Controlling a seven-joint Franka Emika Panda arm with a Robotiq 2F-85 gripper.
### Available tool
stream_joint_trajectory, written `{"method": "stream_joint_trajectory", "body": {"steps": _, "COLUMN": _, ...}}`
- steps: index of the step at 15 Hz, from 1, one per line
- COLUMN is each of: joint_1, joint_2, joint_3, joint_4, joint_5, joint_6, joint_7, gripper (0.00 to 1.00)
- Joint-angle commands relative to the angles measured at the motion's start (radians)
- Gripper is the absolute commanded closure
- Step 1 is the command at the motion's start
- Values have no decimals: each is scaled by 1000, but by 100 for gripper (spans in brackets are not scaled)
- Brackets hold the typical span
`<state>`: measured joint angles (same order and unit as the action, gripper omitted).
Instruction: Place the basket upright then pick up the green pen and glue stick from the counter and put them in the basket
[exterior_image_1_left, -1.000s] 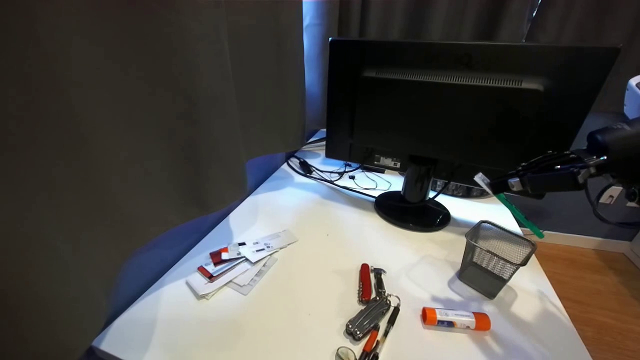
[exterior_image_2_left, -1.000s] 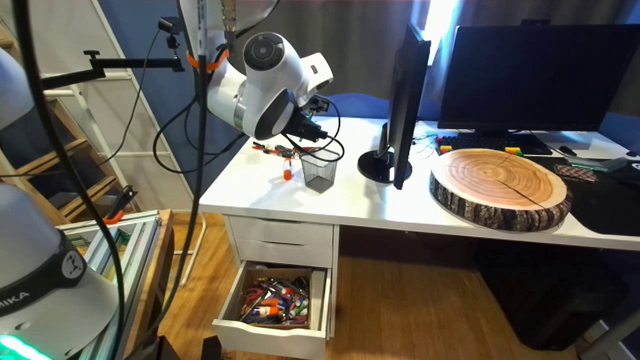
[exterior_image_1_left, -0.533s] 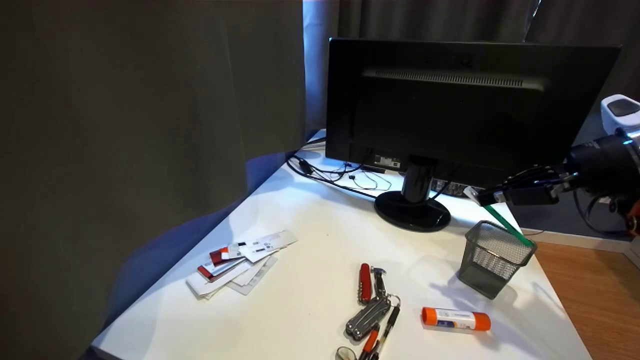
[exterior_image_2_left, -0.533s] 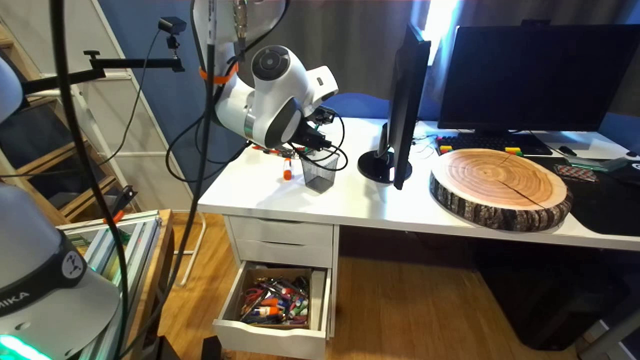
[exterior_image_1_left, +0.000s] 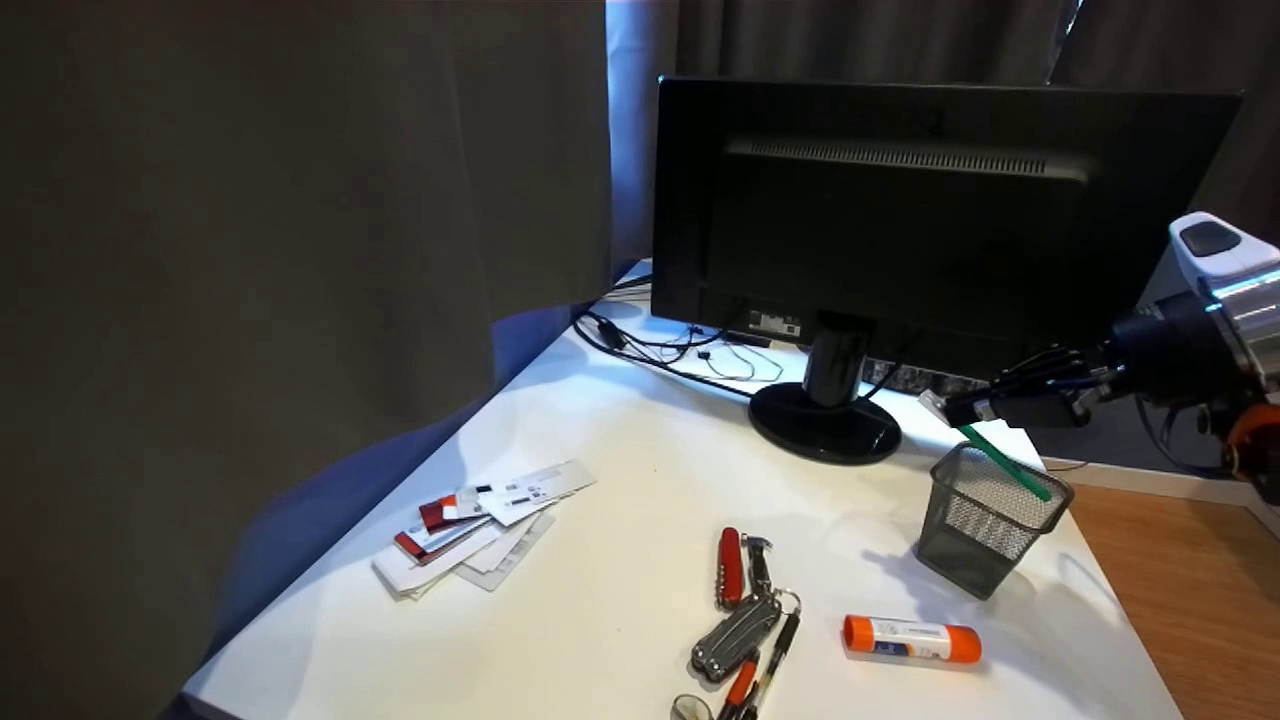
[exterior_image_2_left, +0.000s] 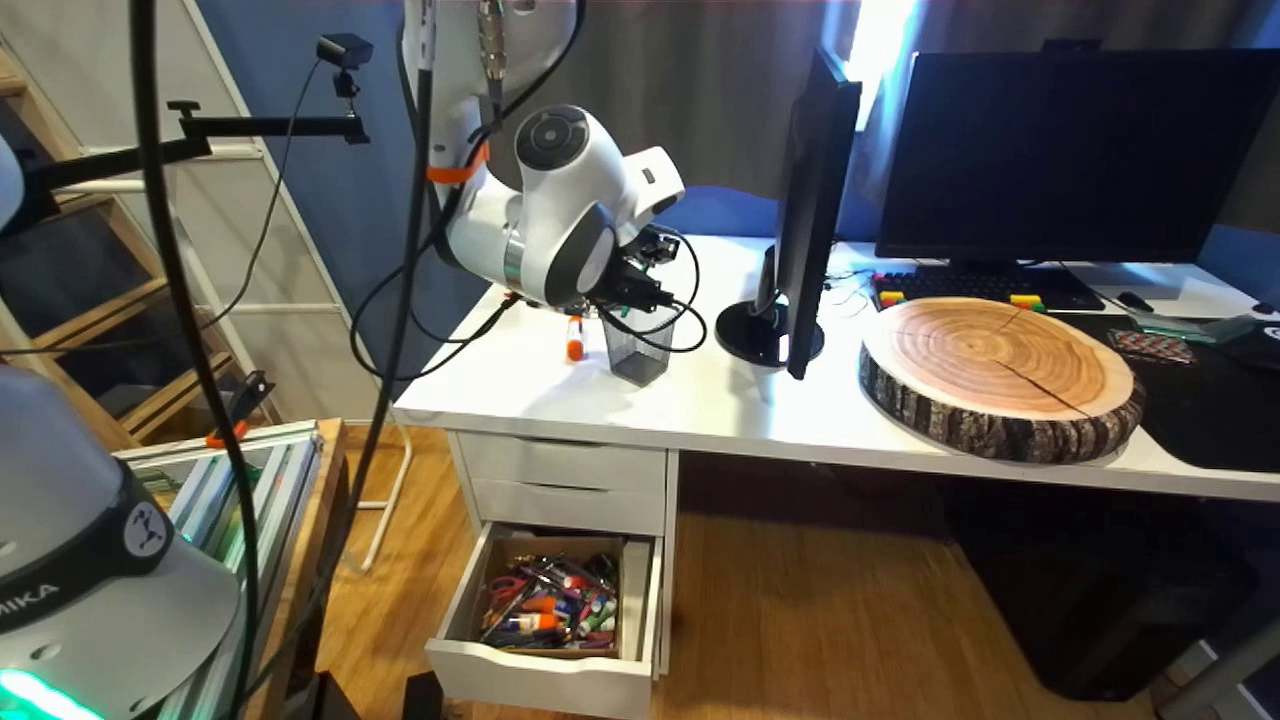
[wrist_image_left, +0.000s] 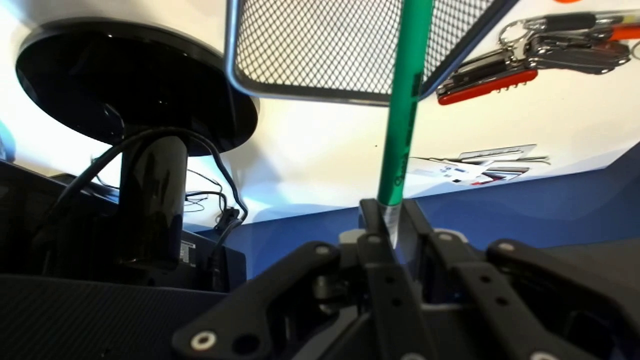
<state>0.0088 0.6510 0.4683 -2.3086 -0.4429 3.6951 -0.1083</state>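
Jaws aslant around green pen (wrist_image_left: 404, 102)

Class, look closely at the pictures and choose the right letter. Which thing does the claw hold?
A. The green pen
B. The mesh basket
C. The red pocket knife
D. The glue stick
A: the wrist view shows the claw closed around the pale end of the green pen, while the glue stick lies on the counter.
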Motion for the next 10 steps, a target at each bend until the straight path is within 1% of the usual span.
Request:
{"method": "stream_joint_trajectory", "body": {"steps": 1, "joint_1": 36, "joint_2": 29, "joint_3": -35, "joint_4": 42, "joint_5": -32, "joint_6": -20, "joint_7": 30, "gripper": 95}}
{"method": "stream_joint_trajectory", "body": {"steps": 6, "joint_1": 45, "joint_2": 56, "joint_3": -45, "joint_4": 60, "joint_5": -28, "joint_6": -29, "joint_7": 25, "gripper": 94}}
{"method": "stream_joint_trajectory", "body": {"steps": 10, "joint_1": 36, "joint_2": 57, "joint_3": -48, "joint_4": 47, "joint_5": -30, "joint_6": -24, "joint_7": 27, "gripper": 94}}
